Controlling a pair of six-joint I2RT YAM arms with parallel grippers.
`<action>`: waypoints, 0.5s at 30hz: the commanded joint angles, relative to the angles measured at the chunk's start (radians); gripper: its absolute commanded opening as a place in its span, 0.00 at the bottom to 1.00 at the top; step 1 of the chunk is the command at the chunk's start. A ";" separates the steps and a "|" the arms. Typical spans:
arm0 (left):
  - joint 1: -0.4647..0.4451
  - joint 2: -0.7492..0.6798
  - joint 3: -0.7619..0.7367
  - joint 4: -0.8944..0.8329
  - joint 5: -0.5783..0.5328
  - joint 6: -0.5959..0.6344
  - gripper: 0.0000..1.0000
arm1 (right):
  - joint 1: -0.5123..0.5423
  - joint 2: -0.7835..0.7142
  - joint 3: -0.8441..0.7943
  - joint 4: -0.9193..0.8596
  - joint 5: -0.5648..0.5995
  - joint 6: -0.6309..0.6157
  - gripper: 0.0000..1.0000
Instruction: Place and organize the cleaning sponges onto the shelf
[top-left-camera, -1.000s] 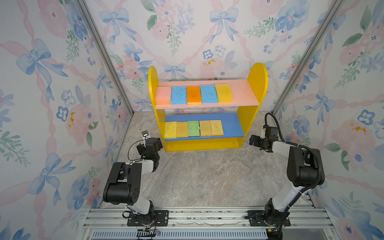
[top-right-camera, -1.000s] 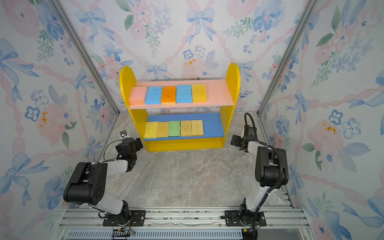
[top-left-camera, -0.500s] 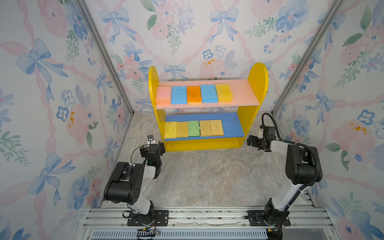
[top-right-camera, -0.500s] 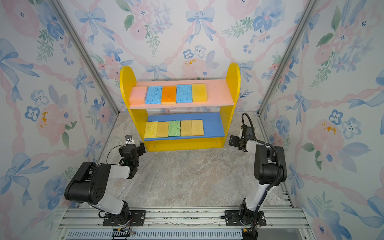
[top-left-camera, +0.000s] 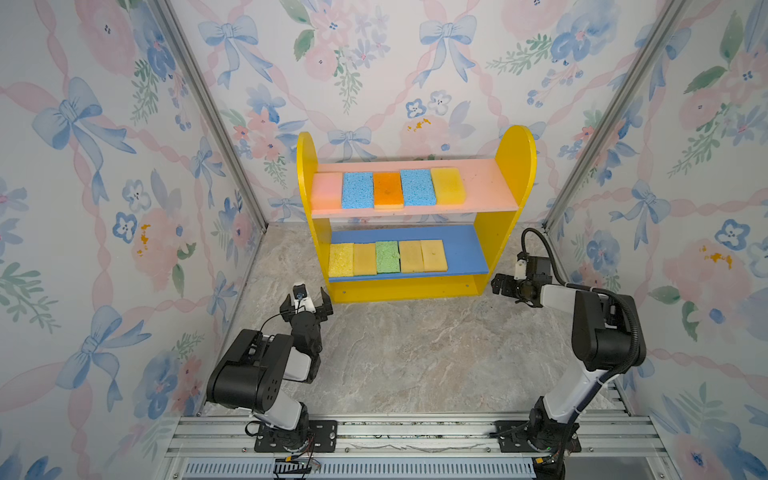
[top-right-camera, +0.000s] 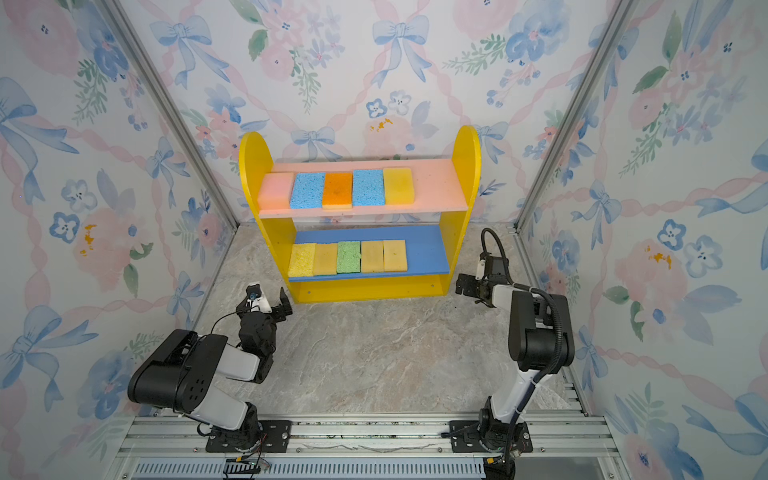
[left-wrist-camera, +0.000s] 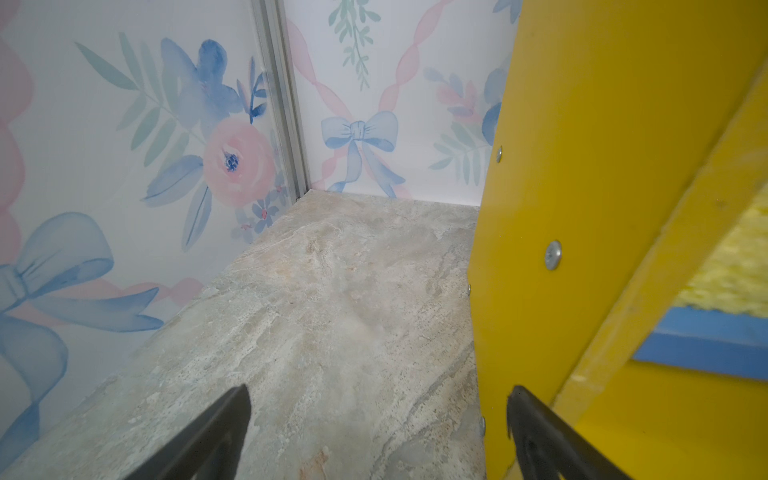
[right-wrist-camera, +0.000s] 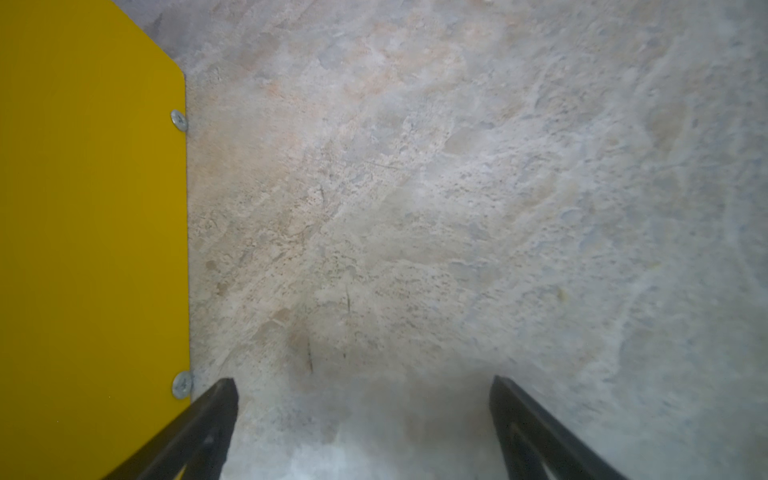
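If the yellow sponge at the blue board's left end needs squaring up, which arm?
Left. The left fingers, open, sit by the shelf's left front corner, near that sponge; the right fingers are outside the far side panel.

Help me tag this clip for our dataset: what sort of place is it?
Probably a staged robot test cell, not a real room: floral wallpaper panels in aluminium framing, two robot arms bolted to a metal rail, and a shelf holding sponges.
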 joint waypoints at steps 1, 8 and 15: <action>0.002 0.005 0.000 0.040 0.009 0.011 0.98 | 0.001 -0.072 -0.060 0.097 0.008 -0.001 0.97; 0.002 0.005 0.000 0.041 0.008 0.011 0.98 | 0.021 -0.190 -0.206 0.268 0.021 -0.026 0.97; 0.002 0.004 -0.001 0.040 0.008 0.010 0.98 | 0.051 -0.279 -0.365 0.476 0.045 -0.060 0.97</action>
